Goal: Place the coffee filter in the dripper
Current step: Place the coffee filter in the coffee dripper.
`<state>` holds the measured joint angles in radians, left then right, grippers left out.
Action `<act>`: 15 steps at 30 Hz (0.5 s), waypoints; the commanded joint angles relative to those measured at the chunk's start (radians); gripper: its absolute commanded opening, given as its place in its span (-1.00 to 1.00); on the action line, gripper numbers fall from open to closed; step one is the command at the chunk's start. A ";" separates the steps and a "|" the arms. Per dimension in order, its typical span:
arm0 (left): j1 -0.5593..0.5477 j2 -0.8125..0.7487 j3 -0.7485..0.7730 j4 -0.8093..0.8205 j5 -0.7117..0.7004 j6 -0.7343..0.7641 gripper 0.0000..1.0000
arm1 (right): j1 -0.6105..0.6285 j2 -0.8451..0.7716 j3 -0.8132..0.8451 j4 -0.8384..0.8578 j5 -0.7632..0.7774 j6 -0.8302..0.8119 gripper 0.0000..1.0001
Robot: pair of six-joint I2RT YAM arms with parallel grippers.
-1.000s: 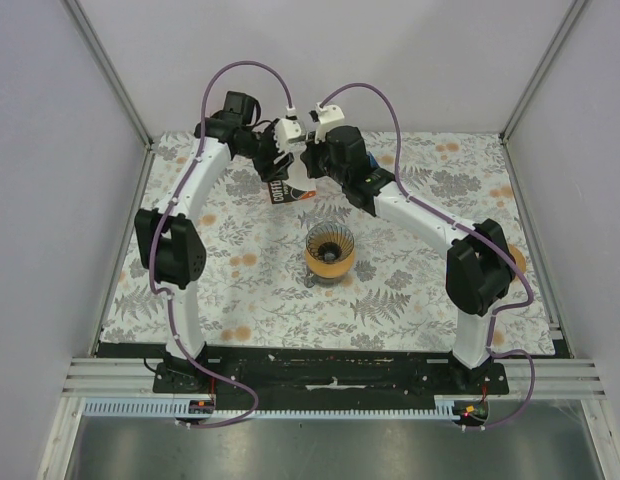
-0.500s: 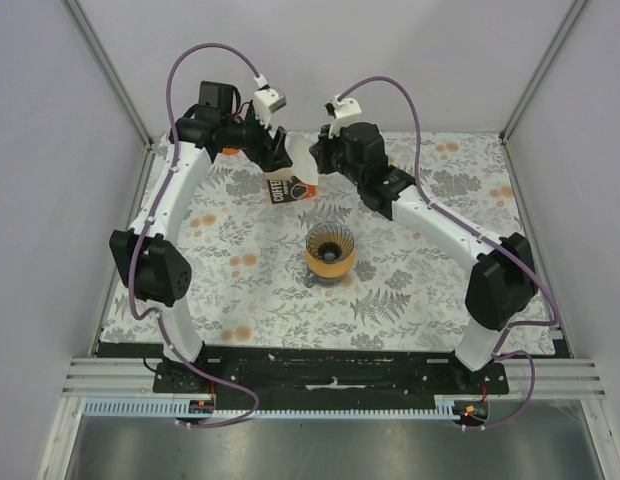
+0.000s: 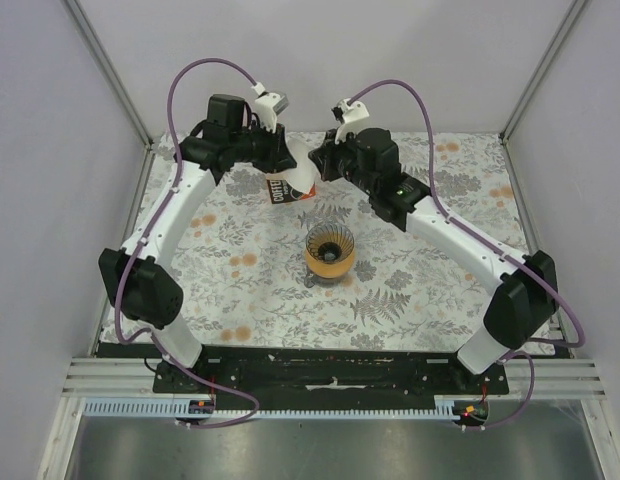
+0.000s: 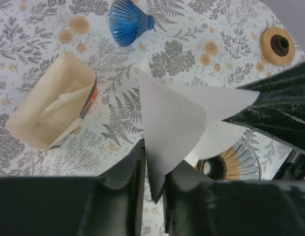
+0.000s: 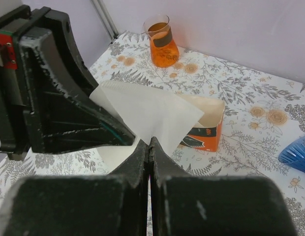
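The white coffee filter [image 3: 302, 172] hangs in the air at the back of the table, above the open filter box [image 3: 283, 190]. My right gripper [image 5: 150, 142] is shut on the lower edge of the coffee filter [image 5: 147, 110]. From the other side, my left gripper [image 4: 155, 157] is shut on the pointed end of the coffee filter [image 4: 177, 118]. In the right wrist view one left finger lies between two layers of the paper. The ribbed dripper [image 3: 330, 250] with its amber glow stands at mid-table, nearer than both grippers, and is empty.
A blue ribbed cone [image 4: 128, 17] stands to the right of the filter box [image 4: 49, 113]. A flask of orange liquid [image 5: 162, 42] is at the far corner by the wall. A round wooden disc [image 4: 280, 45] lies on the flowered cloth [image 3: 410, 290].
My left gripper stayed at the filter with its jaws wide, then closed on it. The right gripper kept its hold and shifted slightly right.
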<state>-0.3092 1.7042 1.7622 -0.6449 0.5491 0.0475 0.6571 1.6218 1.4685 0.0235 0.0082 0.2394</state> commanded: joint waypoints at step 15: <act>-0.048 -0.110 -0.009 -0.015 -0.172 -0.089 -0.96 | 0.002 -0.094 -0.068 -0.004 0.018 -0.198 -0.73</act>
<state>-0.3519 1.6447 1.7435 -0.6571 0.4473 0.0063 0.6601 1.5322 1.3746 0.0231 0.0273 0.0956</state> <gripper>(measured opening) 0.028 0.039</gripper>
